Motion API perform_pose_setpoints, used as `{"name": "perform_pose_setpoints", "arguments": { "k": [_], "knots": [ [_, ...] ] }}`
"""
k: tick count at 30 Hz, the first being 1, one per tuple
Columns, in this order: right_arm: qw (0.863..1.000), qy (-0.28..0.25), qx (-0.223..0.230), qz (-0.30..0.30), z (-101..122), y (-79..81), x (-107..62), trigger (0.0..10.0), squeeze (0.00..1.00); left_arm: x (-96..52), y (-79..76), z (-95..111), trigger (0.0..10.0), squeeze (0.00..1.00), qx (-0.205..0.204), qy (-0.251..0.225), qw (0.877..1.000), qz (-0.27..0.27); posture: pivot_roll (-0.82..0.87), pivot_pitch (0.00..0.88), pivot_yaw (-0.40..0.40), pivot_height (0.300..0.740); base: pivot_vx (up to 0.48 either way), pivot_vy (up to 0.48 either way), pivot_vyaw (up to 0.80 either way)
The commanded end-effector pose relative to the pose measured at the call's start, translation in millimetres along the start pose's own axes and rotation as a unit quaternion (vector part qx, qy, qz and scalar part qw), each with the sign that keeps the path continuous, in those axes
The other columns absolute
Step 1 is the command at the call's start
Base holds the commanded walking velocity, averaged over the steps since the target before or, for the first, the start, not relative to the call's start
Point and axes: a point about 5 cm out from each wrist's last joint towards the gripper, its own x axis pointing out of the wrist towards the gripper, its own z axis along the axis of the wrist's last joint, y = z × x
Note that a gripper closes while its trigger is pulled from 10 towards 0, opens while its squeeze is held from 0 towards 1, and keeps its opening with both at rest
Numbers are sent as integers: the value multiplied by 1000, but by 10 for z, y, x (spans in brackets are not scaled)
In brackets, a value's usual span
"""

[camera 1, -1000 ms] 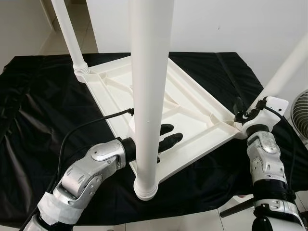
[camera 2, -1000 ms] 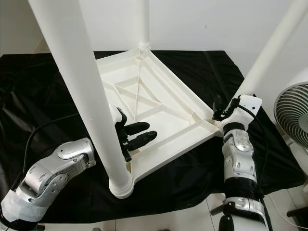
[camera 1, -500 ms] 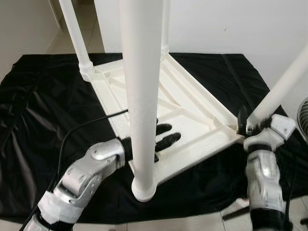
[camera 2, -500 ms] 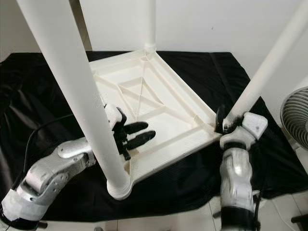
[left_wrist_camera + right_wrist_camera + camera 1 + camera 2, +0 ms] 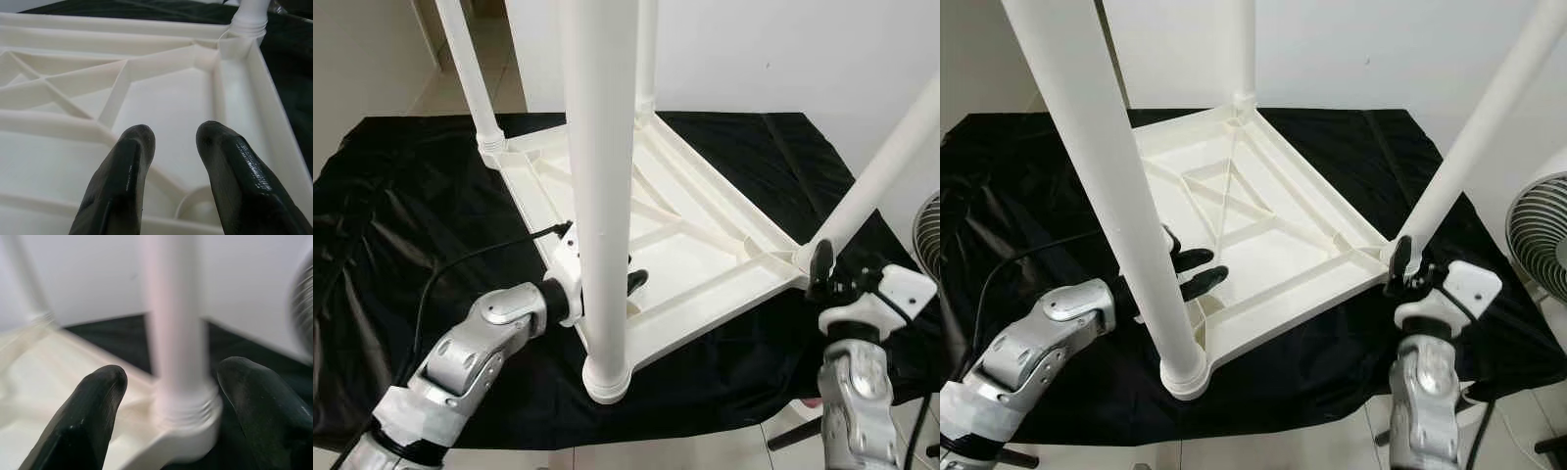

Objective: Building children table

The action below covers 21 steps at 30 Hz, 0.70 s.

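The white plastic table lies upside down on a black cloth, and its four legs stand up from the corners. My left gripper is open, close behind the nearest leg, with its black fingers over the ribbed underside and nothing between them. My right gripper is open just off the right corner. In the right wrist view its fingers stand apart on either side of the right leg, near its socket, without touching it.
Two more legs rise at the far corners. A fan stands on the floor at the right, near my right arm. The cloth's near edge meets pale floor tiles.
My left gripper has drawn back toward the nearest leg, so less of its fingers shows past it. My right gripper has pulled back from the right corner socket. The camera has shifted a little.
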Motion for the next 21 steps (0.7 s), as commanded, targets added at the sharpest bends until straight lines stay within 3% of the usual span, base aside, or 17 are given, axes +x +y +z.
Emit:
{"name": "perform_pose_setpoints", "arguments": {
  "k": [1, 2, 3, 5, 21],
  "knots": [
    [999, 10, 18, 36, -2, 139, -44, 10000, 0, -57, -17, -39, 10000, 0, 10, 7, 998, -64, -22, 105, 38, 740, 0, 0, 0],
    [997, 25, 34, 66, -34, 249, -92, 10000, 0, -91, 20, -64, 10000, 0, 16, 15, 998, -61, -20, 104, 33, 740, 0, 0, 0],
    [997, 25, 34, 66, -34, 249, -92, 10000, 0, -91, 20, -64, 10000, 0, 16, 15, 998, -61, -20, 104, 33, 740, 0, 0, 0],
    [988, 65, 64, 125, -100, 467, -198, 10000, 0, -171, 111, -128, 10000, 0, 33, 36, 997, -53, -15, 105, 24, 740, 0, 0, 0],
    [979, 117, 80, 145, -110, 511, -340, 10000, 0, -262, 231, -258, 10000, 0, 87, 74, 993, -28, -14, 113, 12, 740, 0, 0, 0]
  ]
}}
